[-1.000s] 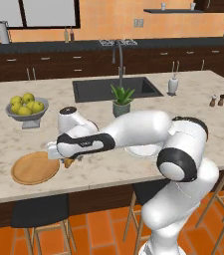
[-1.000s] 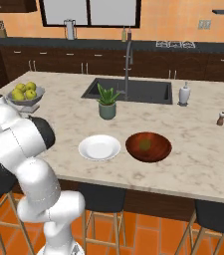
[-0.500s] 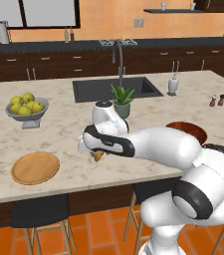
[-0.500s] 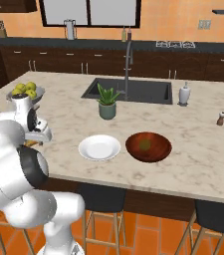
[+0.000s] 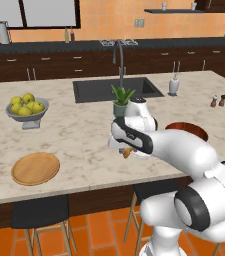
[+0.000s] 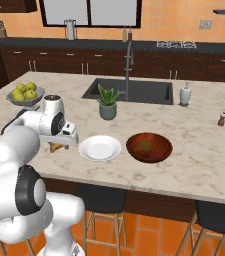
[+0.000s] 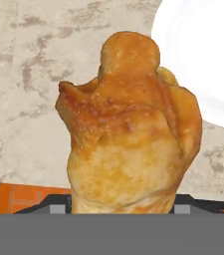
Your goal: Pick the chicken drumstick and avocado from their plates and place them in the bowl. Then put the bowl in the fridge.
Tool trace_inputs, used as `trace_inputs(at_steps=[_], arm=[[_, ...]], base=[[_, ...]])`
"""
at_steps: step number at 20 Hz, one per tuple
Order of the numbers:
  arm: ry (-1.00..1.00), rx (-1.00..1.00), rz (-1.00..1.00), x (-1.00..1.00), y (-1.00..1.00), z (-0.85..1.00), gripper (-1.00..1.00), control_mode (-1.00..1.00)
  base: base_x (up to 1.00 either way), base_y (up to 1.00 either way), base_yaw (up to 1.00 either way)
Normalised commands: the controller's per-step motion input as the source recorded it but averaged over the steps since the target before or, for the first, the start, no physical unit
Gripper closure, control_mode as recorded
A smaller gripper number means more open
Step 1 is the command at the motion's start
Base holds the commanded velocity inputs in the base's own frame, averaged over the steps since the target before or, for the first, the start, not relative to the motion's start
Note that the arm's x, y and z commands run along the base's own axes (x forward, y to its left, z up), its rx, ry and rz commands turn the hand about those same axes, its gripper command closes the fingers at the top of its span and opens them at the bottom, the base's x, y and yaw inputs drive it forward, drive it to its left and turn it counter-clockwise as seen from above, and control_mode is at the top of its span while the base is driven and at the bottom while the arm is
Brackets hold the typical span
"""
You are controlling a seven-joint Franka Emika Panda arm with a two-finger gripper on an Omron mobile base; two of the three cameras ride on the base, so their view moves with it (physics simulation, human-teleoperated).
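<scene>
My gripper [image 5: 126, 149] is shut on the golden-tan chicken drumstick [image 5: 127, 152] and holds it just above the counter. In the right base view the drumstick [image 6: 57, 147] hangs left of the empty white plate [image 6: 100, 148]. The hand view has the drumstick [image 7: 128, 129] close up, hiding my fingertips, with the white plate's rim [image 7: 203, 55] at the upper right. The reddish-brown wooden bowl [image 6: 149, 147] sits right of the white plate with the dark green avocado [image 6: 145, 145] inside. The wooden plate [image 5: 35, 168] lies empty at the left.
A grey footed bowl of yellow-green fruits [image 5: 25, 107] stands at the far left. A potted plant [image 5: 120, 100] sits in front of the sink [image 5: 96, 90]. A soap dispenser [image 5: 173, 85] and salt and pepper shakers [image 5: 218, 100] stand to the right.
The arm has swung right from the wooden plate, carrying the drumstick across the counter toward the white plate. The wooden plate is now empty.
</scene>
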Motion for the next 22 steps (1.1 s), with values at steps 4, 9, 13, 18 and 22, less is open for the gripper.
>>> trace_inputs(at_steps=[4, 9, 13, 18, 22], arm=[[0.09, 0.00, 0.00, 0.39, -1.00, 0.13, 1.00, -1.00], [0.09, -0.04, 0.00, 0.48, -1.00, 0.03, 1.00, -1.00], [0.16, 0.00, 0.00, 0.51, -1.00, 0.00, 1.00, -1.00], [0.16, 0.00, -0.04, 0.62, -1.00, 0.00, 1.00, -1.00], [0.06, 0.00, -0.09, 0.49, -1.00, 0.00, 1.00, -1.00]], base=[[0.00, 0.00, 0.00], [0.00, 0.00, 0.00], [0.00, 0.00, 0.00], [0.00, 0.00, 0.00], [0.00, 0.00, 0.00]])
